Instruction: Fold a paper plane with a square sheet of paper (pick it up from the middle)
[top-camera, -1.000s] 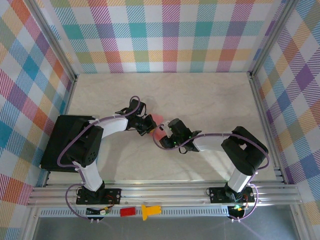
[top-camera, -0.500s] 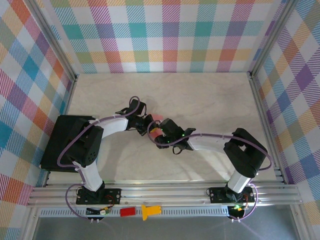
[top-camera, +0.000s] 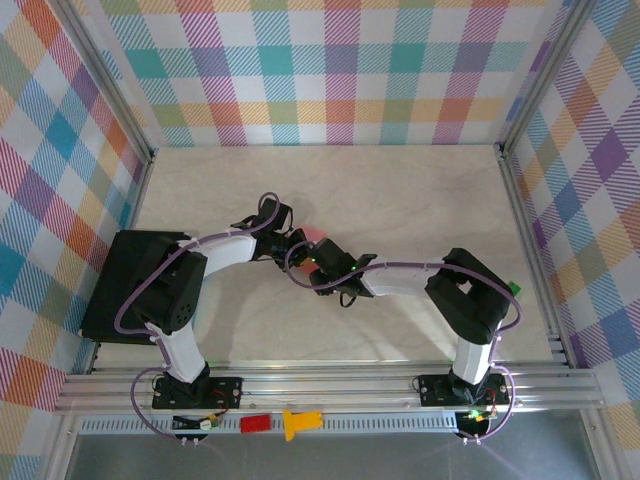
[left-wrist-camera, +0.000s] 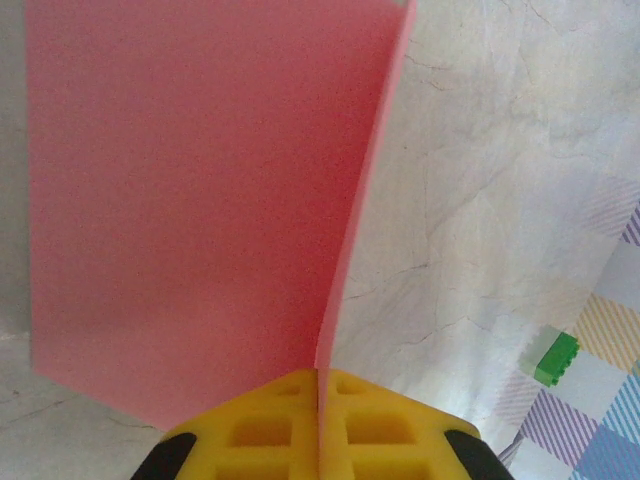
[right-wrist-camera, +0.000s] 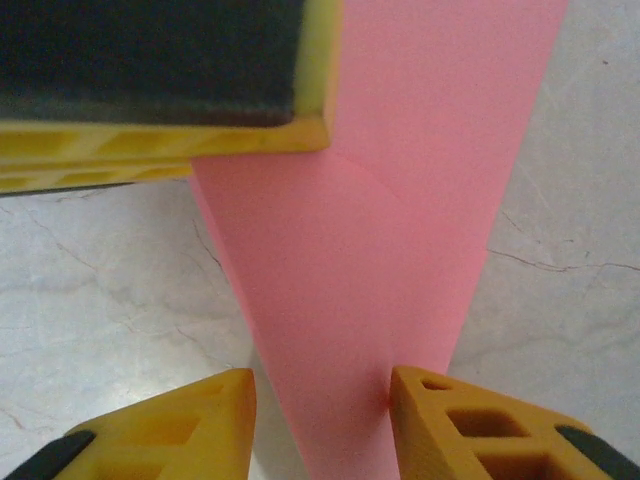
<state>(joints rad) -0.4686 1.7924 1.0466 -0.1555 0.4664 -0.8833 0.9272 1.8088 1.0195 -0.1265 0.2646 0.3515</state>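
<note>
The square sheet of paper (left-wrist-camera: 200, 200) is salmon-pink and folded double, standing up from my left gripper (left-wrist-camera: 320, 372), whose yellow fingers (left-wrist-camera: 260, 430) are shut on its folded edge. In the top view only a small patch of the paper (top-camera: 318, 238) shows between the two grippers at mid-table. My right gripper (right-wrist-camera: 322, 385) is open around the tapering lower part of the paper (right-wrist-camera: 400, 200). Its right finger (right-wrist-camera: 450, 420) touches the paper, while a gap separates the left finger (right-wrist-camera: 200, 420) from it. The left gripper's finger (right-wrist-camera: 160, 70) shows at the top left.
A green block (left-wrist-camera: 555, 357) lies on the table near the plaid wall. A black box (top-camera: 135, 285) sits at the table's left edge. A small red block (top-camera: 255, 423) and a yellow piece (top-camera: 300, 422) rest on the front rail.
My right gripper has barely shifted, still close up to the left gripper, and straddles the paper. The left gripper has stayed put, still shut on the paper.
</note>
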